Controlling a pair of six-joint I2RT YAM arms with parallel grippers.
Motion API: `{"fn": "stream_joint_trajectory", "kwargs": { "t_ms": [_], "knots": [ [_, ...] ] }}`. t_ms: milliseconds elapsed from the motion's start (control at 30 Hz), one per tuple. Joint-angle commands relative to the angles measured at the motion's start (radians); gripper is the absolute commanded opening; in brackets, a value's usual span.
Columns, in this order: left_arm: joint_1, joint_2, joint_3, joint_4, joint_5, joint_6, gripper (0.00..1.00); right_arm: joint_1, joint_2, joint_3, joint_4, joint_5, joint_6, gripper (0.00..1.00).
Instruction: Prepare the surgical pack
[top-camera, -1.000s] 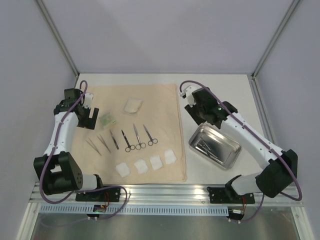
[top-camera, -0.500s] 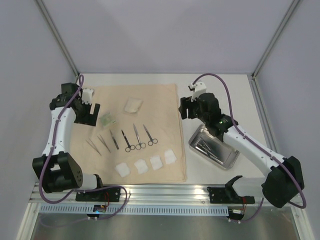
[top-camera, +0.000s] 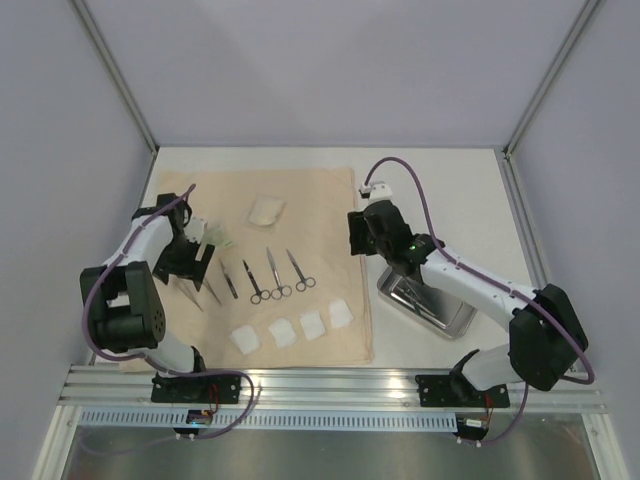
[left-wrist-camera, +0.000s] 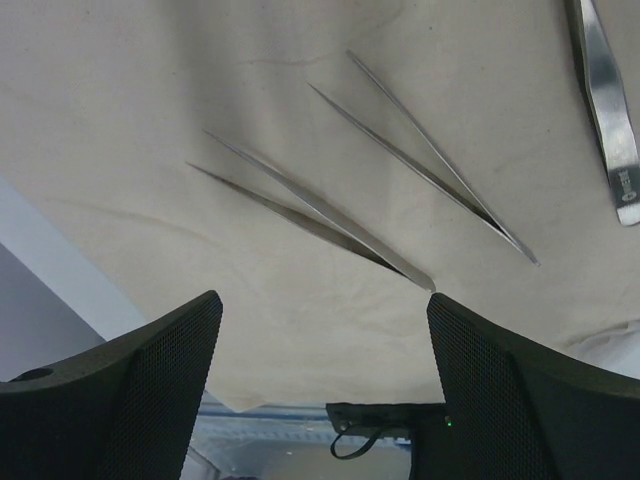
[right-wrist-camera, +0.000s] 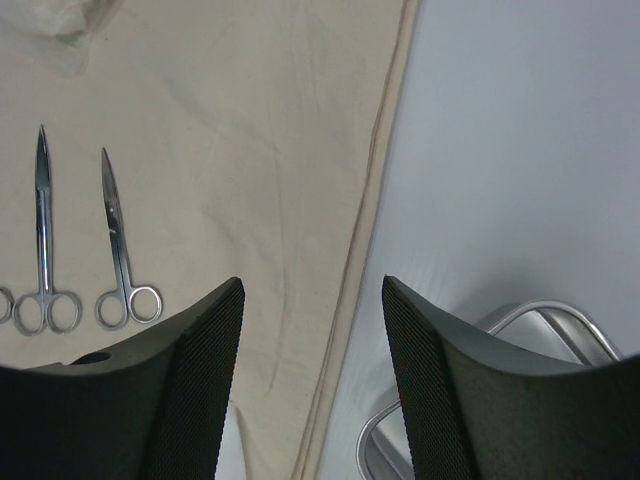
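Both arms have shifted since the earlier view: the left arm has swung down and inward over the tweezers, and the right arm has pulled left, toward the cloth's edge.

On the left, the left gripper (top-camera: 198, 260) hovers low over the beige cloth (top-camera: 305, 205), its jaws spread wide with nothing between them. Its wrist camera shows two pairs of tweezers (left-wrist-camera: 310, 215) lying flat on the cloth just ahead of the fingers, untouched.

To the right of these lie a third pair of tweezers, then three scissors (top-camera: 274, 275) in a row, tips pointing away from the arms. Four white gauze squares (top-camera: 283, 332) sit in a line along the cloth's near edge. A folded white pad (top-camera: 266, 211) rests farther back, and a small greenish packet (top-camera: 216, 238) lies just beside the left gripper.

At the cloth's right edge hangs the right gripper (top-camera: 355, 235), its fingers apart and holding nothing.

Farthest right, the steel tray (top-camera: 455, 322) sits on the bare table (top-camera: 450, 185), just off the cloth and partly hidden under the right arm.
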Motion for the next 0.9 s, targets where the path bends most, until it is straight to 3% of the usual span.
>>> {"fn": "stream_joint_trajectory", "kwargs": {
  "t_ms": [0,500,867],
  "knots": [
    [-0.001,0.035,0.012,0.059,0.002,-0.060,0.93,0.021,0.045,0.005,-0.010,0.033,0.047,0.61],
    [-0.001,0.156,-0.015,0.160,-0.036,-0.123,0.65,0.028,0.050,0.008,-0.058,0.076,0.048,0.59],
    [-0.001,0.163,-0.041,0.137,-0.024,-0.103,0.68,0.028,0.042,0.021,-0.095,0.104,0.033,0.59]
  ]
}}
